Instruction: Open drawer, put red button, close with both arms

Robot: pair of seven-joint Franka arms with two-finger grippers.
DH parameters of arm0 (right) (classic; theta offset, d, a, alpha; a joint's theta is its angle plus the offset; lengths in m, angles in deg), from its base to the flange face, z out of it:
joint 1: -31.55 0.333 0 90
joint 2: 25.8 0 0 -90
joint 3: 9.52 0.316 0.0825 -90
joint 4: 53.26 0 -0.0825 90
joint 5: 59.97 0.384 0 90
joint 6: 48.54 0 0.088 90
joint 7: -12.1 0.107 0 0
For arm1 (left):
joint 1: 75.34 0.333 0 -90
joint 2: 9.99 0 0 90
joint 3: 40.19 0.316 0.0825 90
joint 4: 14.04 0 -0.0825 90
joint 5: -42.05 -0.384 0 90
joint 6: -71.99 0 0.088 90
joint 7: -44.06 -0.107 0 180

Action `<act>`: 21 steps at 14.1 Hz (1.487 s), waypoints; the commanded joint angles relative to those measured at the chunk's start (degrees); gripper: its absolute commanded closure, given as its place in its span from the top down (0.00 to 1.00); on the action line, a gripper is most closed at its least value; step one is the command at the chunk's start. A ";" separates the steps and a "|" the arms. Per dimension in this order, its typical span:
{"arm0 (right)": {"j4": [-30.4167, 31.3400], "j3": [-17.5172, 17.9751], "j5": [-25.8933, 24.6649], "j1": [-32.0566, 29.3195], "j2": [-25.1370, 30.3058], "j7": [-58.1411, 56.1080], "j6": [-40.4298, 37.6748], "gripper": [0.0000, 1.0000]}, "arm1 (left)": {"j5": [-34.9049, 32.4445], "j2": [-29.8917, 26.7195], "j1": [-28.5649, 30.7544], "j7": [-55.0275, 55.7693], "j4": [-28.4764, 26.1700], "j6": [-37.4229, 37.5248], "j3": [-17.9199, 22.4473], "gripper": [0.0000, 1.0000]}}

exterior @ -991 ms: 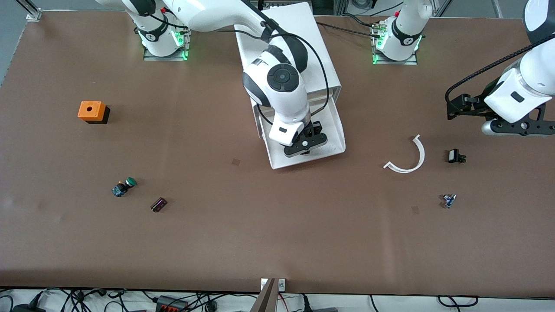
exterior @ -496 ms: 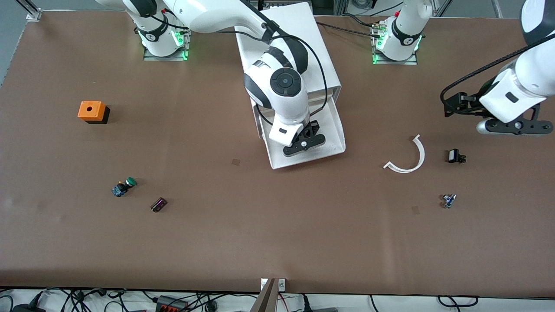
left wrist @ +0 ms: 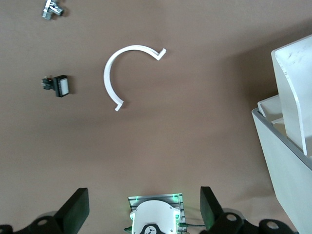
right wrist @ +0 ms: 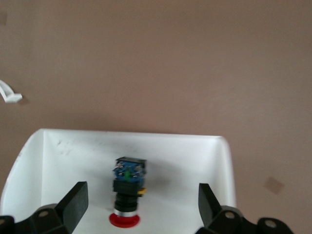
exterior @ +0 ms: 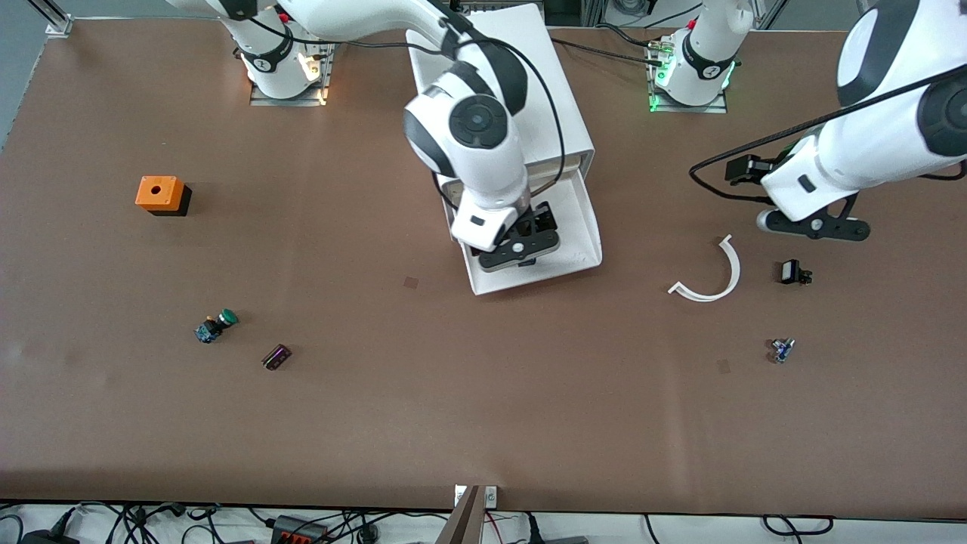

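The white drawer (exterior: 582, 240) stands pulled out of the white cabinet (exterior: 555, 106) at the table's middle. The red button (right wrist: 127, 192) lies on its side on the drawer floor (right wrist: 190, 170), red cap toward the wrist camera; the front view hides it under the gripper. My right gripper (exterior: 521, 247) hangs over the drawer, open and empty, its fingers apart on either side of the button (right wrist: 141, 209). My left gripper (exterior: 812, 225) is open and empty (left wrist: 142, 207), in the air over the table beside a white C-shaped piece (exterior: 710, 276), toward the left arm's end.
An orange box (exterior: 160, 193), a green-capped button (exterior: 217, 326) and a small dark part (exterior: 276, 357) lie toward the right arm's end. A small black part (exterior: 793, 272) and a small blue part (exterior: 782, 350) lie near the C-shaped piece. The left wrist view shows the cabinet's side (left wrist: 287, 161).
The left arm has swung in toward the cabinet, its gripper now beside the C-shaped piece. The right gripper has shifted slightly over the drawer, toward the right arm's end.
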 commanded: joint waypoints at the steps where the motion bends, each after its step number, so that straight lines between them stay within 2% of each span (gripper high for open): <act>1: 1.08 0.13 -1.34 -5.37 4.05 0.31 -3.04 1.00 | 1.74 4.81 -0.18 0.48 1.12 -5.18 -0.49 1.00; 2: 1.43 -1.44 -3.88 -5.99 5.27 -0.04 -5.31 1.00 | 4.97 6.39 -0.09 1.52 1.20 -8.16 -0.40 1.00; 4: 1.43 -3.03 -5.13 -8.44 6.07 -2.83 -9.01 1.00 | 7.64 9.03 -0.44 7.13 1.20 -13.61 -0.49 1.00; 7: 2.57 -3.39 -4.26 -16.15 8.35 -8.54 -12.53 1.00 | 7.20 14.29 -7.01 17.23 1.73 -22.92 -0.49 1.00; 10: 5.80 -3.13 -0.93 -23.37 10.11 -16.38 -13.24 1.00 | 7.29 19.48 -12.03 25.33 1.90 -33.30 -0.40 1.00; 13: 9.42 -3.74 -1.35 -26.90 12.83 -19.02 -16.91 1.00 | 7.29 23.36 -14.59 27.37 3.48 -41.04 -0.40 1.00; 16: 9.34 -4.18 -1.35 -30.24 14.24 -20.16 -20.45 1.00 | 7.47 26.53 -16.87 28.07 4.19 -50.00 -0.40 1.00; 18: 9.25 -4.27 -1.18 -33.05 14.95 -23.84 -20.45 1.00 | 7.20 27.85 -17.67 31.83 3.75 -52.84 -0.40 1.00; 21: 10.65 -3.83 -1.00 -37.71 17.66 -25.35 -20.36 1.00 | 7.20 27.42 -20.30 37.64 1.39 -51.79 -0.49 1.00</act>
